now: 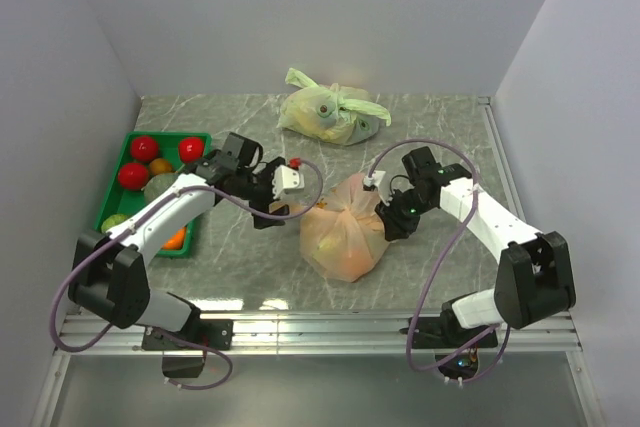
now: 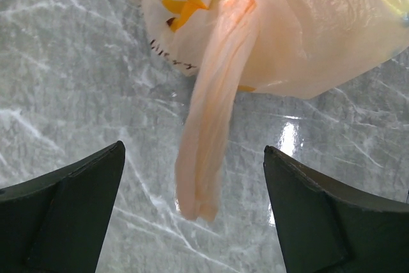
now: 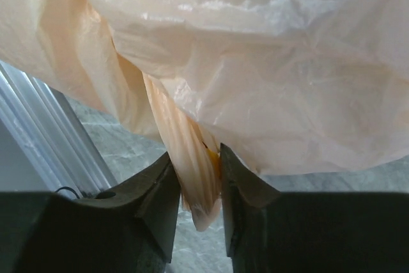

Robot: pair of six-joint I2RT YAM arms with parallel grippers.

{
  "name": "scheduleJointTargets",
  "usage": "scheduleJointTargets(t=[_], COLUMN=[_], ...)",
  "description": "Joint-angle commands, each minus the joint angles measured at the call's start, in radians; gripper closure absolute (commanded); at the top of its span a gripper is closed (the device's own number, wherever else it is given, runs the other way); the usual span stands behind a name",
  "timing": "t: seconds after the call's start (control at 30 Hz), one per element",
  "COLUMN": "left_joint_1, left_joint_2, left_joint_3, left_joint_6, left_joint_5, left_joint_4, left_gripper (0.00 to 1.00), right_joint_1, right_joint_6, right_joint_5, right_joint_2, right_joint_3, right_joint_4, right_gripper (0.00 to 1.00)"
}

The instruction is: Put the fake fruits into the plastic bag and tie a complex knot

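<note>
Fake fruits (image 1: 143, 147), small glossy plastic pieces in red, orange and green, lie in the shallow green plastic tray (image 1: 168, 135) at far left, outside the bag.

Left gripper (image 1: 288, 182) stands just left of the bag. In the left wrist view its fingers (image 2: 70, 209) are spread wide and touch nothing. The left handle tail (image 2: 204, 145), a flat twisted strip of peach film, runs from the bag into the gap between them. Its long axis is in line with the gripper's approach, its tip lies between the fingers, and it is clear of both pads.

The thin translucent peach-orange plastic bag (image 1: 345, 237) with yellow banana prints sits at the centre of the grey marbled table top (image 1: 240, 247), between the two grippers. Round shapes show through the film. The neck is gathered into a knot (image 1: 338, 207); its tightness cannot be read. A knotted pale green plastic bag (image 1: 325, 112) lies well behind.

Right gripper (image 1: 395, 219) is against the bag's right side. In the right wrist view its fingers (image 3: 153, 202) are narrow, closing on the right handle tail (image 3: 195, 171).

Judgement: the left arm is nearer the free tail. It should only need to close where it stands, after which both tails can be drawn apart.
</note>
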Motion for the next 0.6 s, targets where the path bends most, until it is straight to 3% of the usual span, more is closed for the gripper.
scheduleJointTargets(t=[0.0,0.03,0.1,0.13,0.23,0.3,0.33,0.57], left_joint_1=[-0.052,-0.061,-0.096,-0.107,-0.145,-0.149,-0.146,0.003], left_joint_2=[0.019,0.033,0.05,0.074,0.134,0.162,0.176,-0.009], left_joint_3=[-0.016,-0.019,-0.031,-0.03,-0.018,0.016,0.028,-0.026], left_joint_6=[0.046,0.04,0.017,0.018,-0.008,-0.036,-0.058,-0.194], left_joint_5=[-0.02,-0.029,-0.083,-0.097,-0.185,-0.224,-0.236,-0.256], left_joint_4=[0.063,0.098,0.141,0.161,0.192,0.166,0.154,0.109], left_gripper=[0.05,0.05,0.05,0.05,0.21,0.58,0.99,1.0], right_joint_1=[0.005,0.003,0.006,0.005,0.006,0.0,-0.002,-0.115], right_joint_6=[-0.012,-0.012,-0.012,-0.012,-0.008,-0.003,0.001,0.012], right_joint_5=[0.007,0.006,0.0,0.0,0.013,0.036,0.052,0.193], right_joint_2=[0.007,0.008,0.01,0.008,-0.001,-0.021,-0.031,-0.096], right_joint_3=[0.003,0.009,0.031,0.037,0.046,0.043,0.039,0.066], right_joint_4=[0.024,0.02,0.009,0.004,0.004,0.004,0.009,0.0], right_gripper=[0.69,0.77,0.83,0.93,1.0,1.0,1.0,1.0])
